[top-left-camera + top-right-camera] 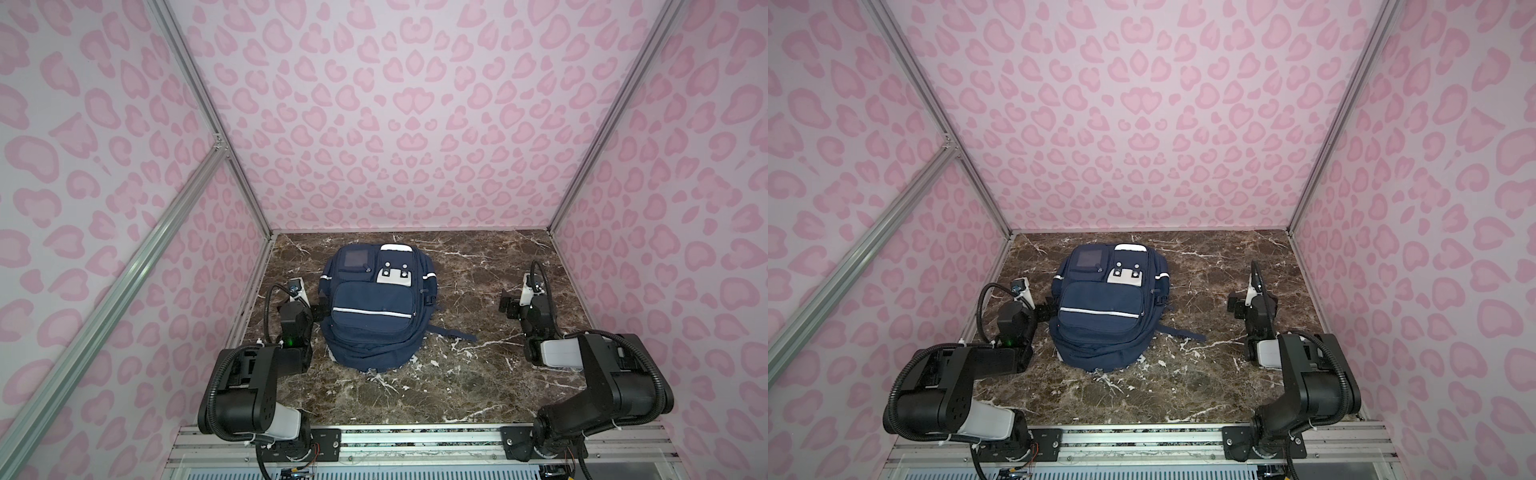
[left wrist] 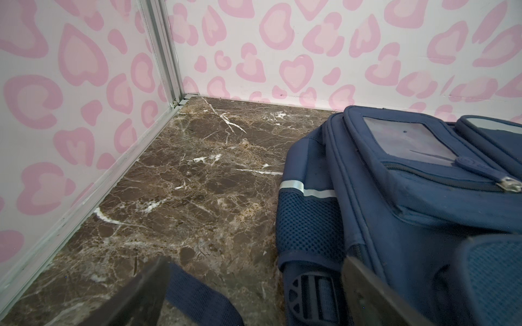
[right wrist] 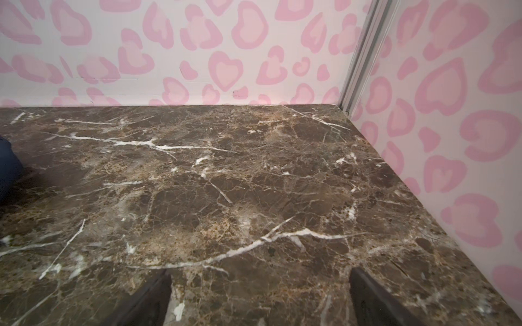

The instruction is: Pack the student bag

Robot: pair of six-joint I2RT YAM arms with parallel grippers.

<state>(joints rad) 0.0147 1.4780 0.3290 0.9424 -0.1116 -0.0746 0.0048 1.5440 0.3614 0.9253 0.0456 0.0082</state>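
In both top views the navy-blue fabric student bag [image 1: 372,316] lies left of the brown marble tabletop's [image 1: 457,386] middle, long axis far-to-near, left gripper [image 1: 319,310] just beside its flank, right gripper [image 1: 506,306] well apart. Left wrist view: jaws spread, empty, bag alongside. Right wrist view: jaws spread, empty, over bare marble.

Looked steeply down on the whole counter [image 1: 457,386] in both top views. Skimmed it low from each wrist, facing rearward.
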